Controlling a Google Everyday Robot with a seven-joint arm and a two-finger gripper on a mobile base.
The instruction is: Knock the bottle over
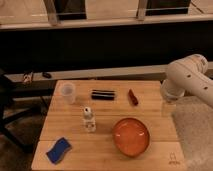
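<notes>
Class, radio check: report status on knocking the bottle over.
Gripper open, empty, at right edge of table. Bottle upright, mid-table, untouched. Orange bowl beside the path.

Orange bowl [131,137], blue sponge [59,150], white-capped bottle [89,120], pale hand [167,106] at table's [95,150] right edge.

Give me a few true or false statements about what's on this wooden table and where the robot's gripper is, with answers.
1. The bottle stands upright on the table. True.
2. The gripper is touching the bottle. False: it hangs by the table's right edge, well away from the bottle.
3. The blue sponge lies inside the orange bowl. False: it lies on the table near the front left corner, apart from the bowl.
4. The cup stands behind and left of the bottle. True.
</notes>
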